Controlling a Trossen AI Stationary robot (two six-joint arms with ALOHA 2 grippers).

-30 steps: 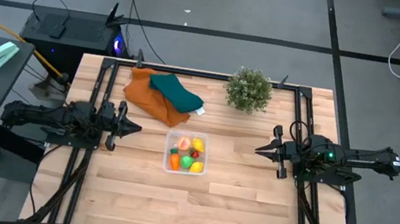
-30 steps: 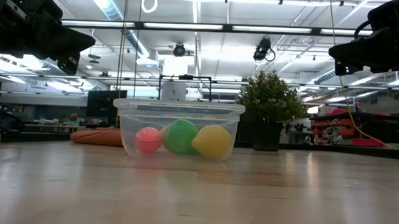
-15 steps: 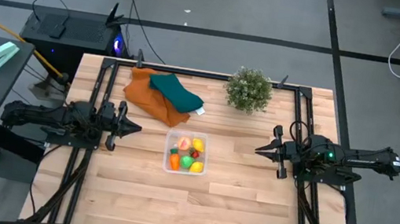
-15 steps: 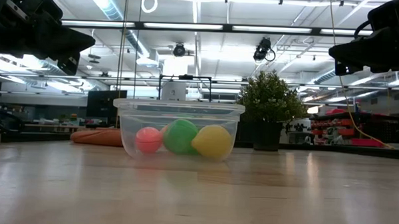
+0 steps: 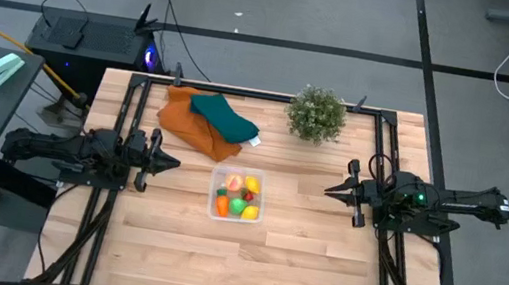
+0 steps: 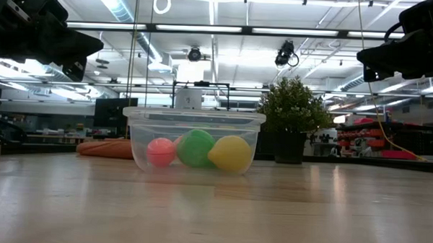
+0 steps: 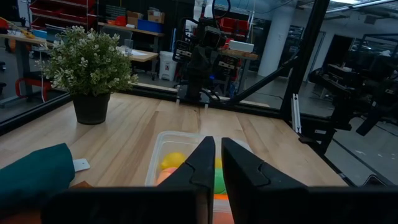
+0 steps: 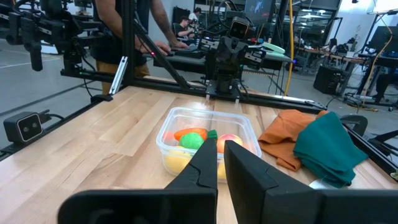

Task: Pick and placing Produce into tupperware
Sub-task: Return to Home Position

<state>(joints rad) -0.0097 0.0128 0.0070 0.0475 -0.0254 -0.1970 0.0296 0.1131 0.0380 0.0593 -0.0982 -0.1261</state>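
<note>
The clear square tupperware (image 5: pixel 237 194) stands on the table's middle and holds several toy produce pieces (image 5: pixel 238 197): yellow, green, red, orange, peach. In the low view a peach, a green and a yellow piece (image 6: pixel 229 153) lie on its bottom. My left gripper (image 5: pixel 174 162) hovers left of the tub, raised above the table, fingers shut and pointing at it. My right gripper (image 5: pixel 330 189) hovers right of the tub, also raised, shut, pointing at it. The wrist views show each pair of shut fingers (image 7: pixel 217 163) (image 8: pixel 221 158) with the tub (image 8: pixel 208 142) beyond.
An orange cloth (image 5: pixel 191 125) with a teal cloth (image 5: pixel 223 116) on it lies at the far left of the table. A potted green plant (image 5: pixel 316 114) stands at the far edge, right of middle. Bare wood lies near the tub's front. A person stands beyond the table (image 8: pixel 134 25).
</note>
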